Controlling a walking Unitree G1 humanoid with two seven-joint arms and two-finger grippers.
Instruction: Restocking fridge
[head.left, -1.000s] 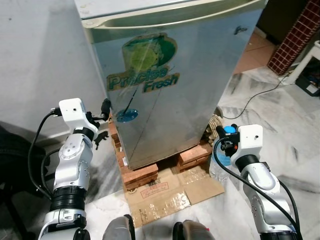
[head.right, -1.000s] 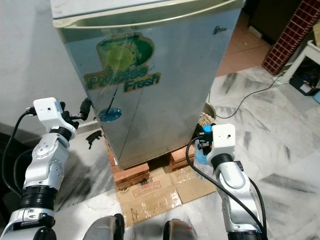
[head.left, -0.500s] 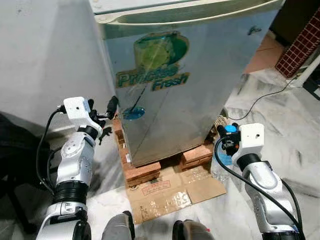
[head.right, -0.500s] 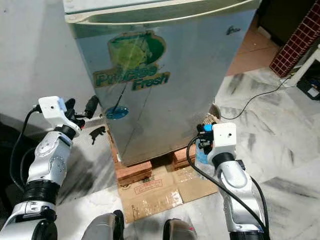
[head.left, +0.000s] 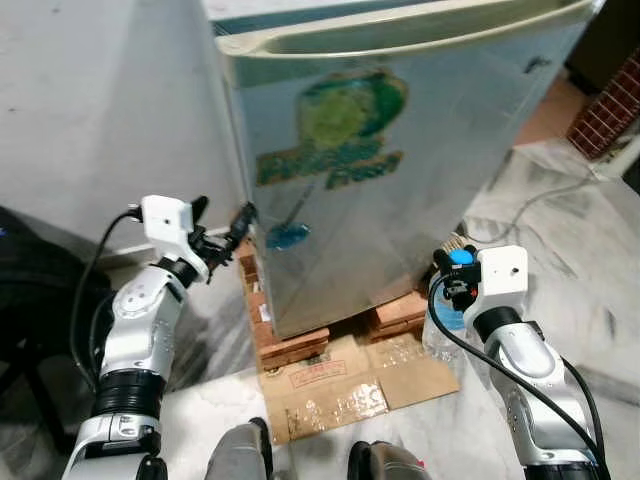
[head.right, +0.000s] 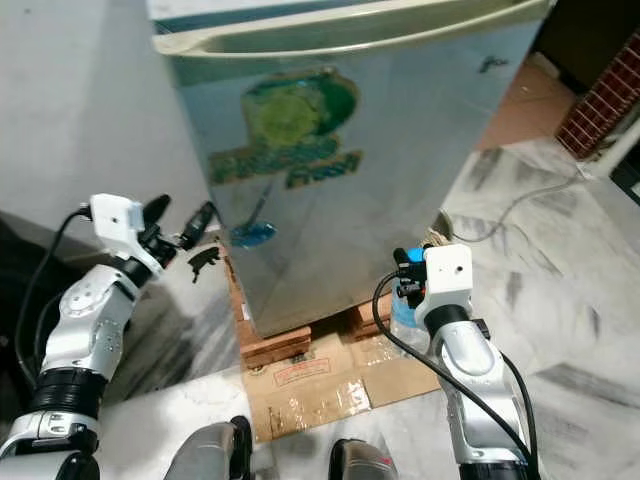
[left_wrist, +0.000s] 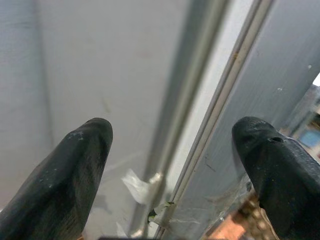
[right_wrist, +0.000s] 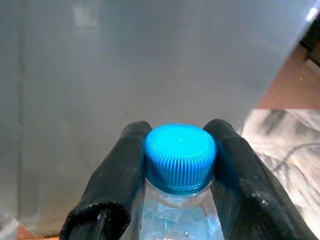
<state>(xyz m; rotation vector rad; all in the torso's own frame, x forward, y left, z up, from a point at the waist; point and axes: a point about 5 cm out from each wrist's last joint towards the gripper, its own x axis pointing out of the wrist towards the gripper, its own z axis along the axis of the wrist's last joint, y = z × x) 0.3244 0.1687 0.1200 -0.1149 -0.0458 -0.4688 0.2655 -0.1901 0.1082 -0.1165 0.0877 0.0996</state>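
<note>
Fridge (head.left: 400, 150) shut. Left gripper (head.left: 222, 232) open, fingers straddling door's left edge seam. Right gripper (right_wrist: 179, 165) clamped on bottle (right_wrist: 180, 160) by blue cap, low near fridge's right corner. Advice: hook finger into seam, pull door slowly; keep bottle upright, clear of swing.

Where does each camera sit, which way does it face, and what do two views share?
Head stereo views: look down at the fridge; both arms and feet show.
Left wrist view: looks along the open left gripper at the fridge door's edge.
Right wrist view: looks along the right gripper, shut on the bottle.
Shared: the bottle's blue cap appears in head and right wrist views.
</note>
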